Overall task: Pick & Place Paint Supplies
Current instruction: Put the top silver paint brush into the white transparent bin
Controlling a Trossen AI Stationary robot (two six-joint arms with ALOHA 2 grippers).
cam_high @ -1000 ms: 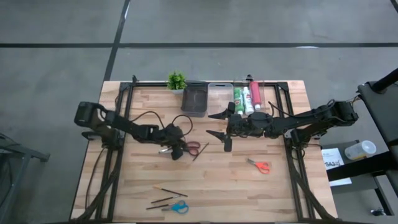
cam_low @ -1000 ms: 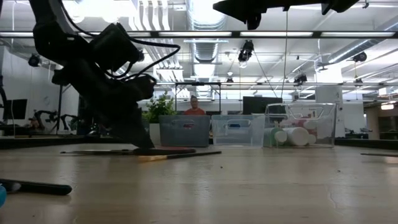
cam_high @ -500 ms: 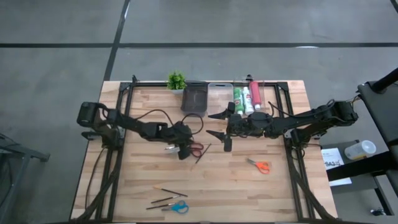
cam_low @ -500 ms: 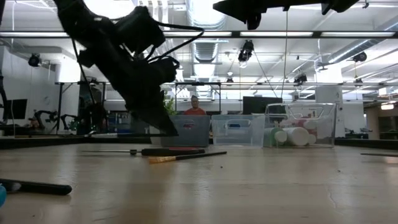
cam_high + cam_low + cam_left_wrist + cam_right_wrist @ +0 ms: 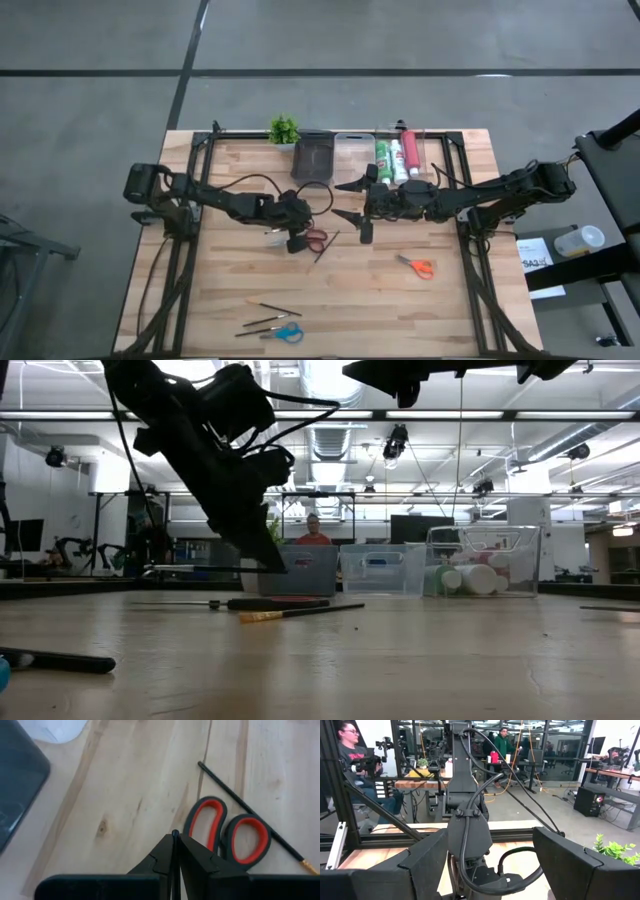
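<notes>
My left gripper [image 5: 295,243] hangs a little above the table's middle, shut on a thin dark brush [image 5: 190,568]. The brush runs level from the fingertips back toward the table's left. Just beyond the fingertips, scissors with red handles [image 5: 227,837] lie flat on the wood. A second brush [image 5: 250,815] lies flat beside them. My right gripper [image 5: 348,200] hovers open and level, higher up, right of centre, with nothing between its fingers. Paint tubes [image 5: 398,155] lie in a clear bin at the far edge. My left gripper pinches the brush near one end [image 5: 175,835], which pokes out just past the fingertips. The fingers slant down from the table's left. The brush is lifted clear of the table and hangs level, its long part [image 5: 180,568] trailing back under the gripper.
A dark bin [image 5: 312,158] and an empty clear bin [image 5: 352,158] stand at the far edge, beside a small plant [image 5: 284,129]. Orange scissors [image 5: 416,266] lie at the right. Blue scissors [image 5: 288,333] and more brushes [image 5: 270,310] lie near the front edge.
My left gripper has risen from the tabletop and shifted a little toward the table's right, rolling slightly, and stays shut. The brush has come up with it, from lying on the wood to hanging level and clear. Most of the move came early.
</notes>
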